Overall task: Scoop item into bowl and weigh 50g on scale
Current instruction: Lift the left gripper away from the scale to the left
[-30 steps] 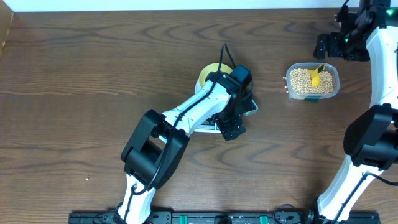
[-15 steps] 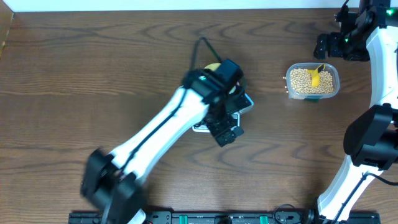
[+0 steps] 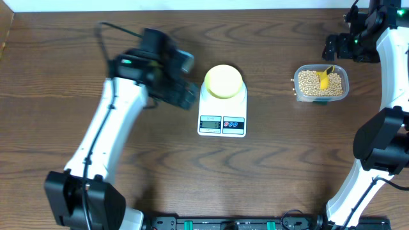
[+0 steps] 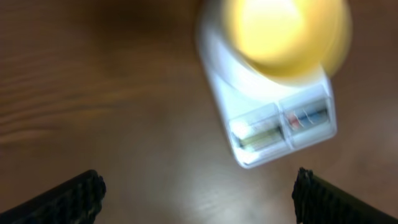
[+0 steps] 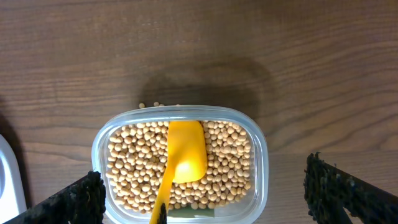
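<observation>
Many small tan beans [image 5: 230, 163] fill the clear tub [image 5: 260, 149] on the table [image 3: 287, 166], with a yellow scoop [image 5: 185, 155] lying in them. The pale yellow bowl [image 3: 223, 80] on the white scale [image 3: 222, 124] appears empty, so scooping is not begun. Next, the right gripper [image 5: 199, 196], fingers spread above the tub, must grasp the scoop. The left gripper [image 4: 199, 199] has its fingers spread and holds nothing.

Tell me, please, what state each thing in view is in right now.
bowl: upright on the scale, empty.
scale: flat on the table, reading 0.
beans: in the tub, a few spilled beside it.
scoop: lying on the beans, unheld.
left gripper: open, empty.
right gripper: open, empty, above the tub.
</observation>
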Tool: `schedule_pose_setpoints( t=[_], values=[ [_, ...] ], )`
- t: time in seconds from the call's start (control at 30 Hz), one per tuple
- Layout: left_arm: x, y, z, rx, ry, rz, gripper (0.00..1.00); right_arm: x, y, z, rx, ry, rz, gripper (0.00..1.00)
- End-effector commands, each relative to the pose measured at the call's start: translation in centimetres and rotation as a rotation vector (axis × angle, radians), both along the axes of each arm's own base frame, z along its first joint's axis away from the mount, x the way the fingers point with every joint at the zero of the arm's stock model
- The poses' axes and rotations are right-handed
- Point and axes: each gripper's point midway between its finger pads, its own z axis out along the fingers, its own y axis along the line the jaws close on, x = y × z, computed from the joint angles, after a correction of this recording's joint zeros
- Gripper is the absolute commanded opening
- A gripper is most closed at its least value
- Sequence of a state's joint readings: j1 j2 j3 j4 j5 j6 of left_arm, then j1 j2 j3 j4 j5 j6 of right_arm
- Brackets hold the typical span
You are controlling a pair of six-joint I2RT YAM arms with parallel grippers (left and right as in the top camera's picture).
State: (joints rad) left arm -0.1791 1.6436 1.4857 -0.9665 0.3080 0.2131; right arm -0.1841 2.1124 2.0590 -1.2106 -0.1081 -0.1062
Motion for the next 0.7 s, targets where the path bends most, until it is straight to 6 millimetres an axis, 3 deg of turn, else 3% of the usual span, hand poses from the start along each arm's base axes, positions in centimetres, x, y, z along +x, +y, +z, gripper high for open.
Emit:
schedule_pose_setpoints(
  t=[0.0,0.17,0.33,0.57,0.67],
  values=[
    [2.4,5.2,-0.4,-0.027,-0.024,0.215,0.98,0.3,0.0,0.3,-0.003,-0.011,0.0,0.99],
    [3.9,10.5,-0.4,-0.028,-0.074,0.346,0.98,0.3,0.0,0.3,-0.003,-0.011,0.0,0.99],
    [4.0,13.7,-0.7,-0.018,-0.087,0.422,0.98,0.3,0.0,0.3,-0.003,-0.011,0.0,0.99],
    [3.6,14.3,-0.9,-0.017,-0.07,0.439,0.98,0.3,0.0,0.3,-0.003,-0.011,0.0,0.99],
    [2.5,13.1,-1.3,-0.061,-0.013,0.407,0.98,0.3,0.0,0.3,-0.003,-0.011,0.0,0.99]
  ],
)
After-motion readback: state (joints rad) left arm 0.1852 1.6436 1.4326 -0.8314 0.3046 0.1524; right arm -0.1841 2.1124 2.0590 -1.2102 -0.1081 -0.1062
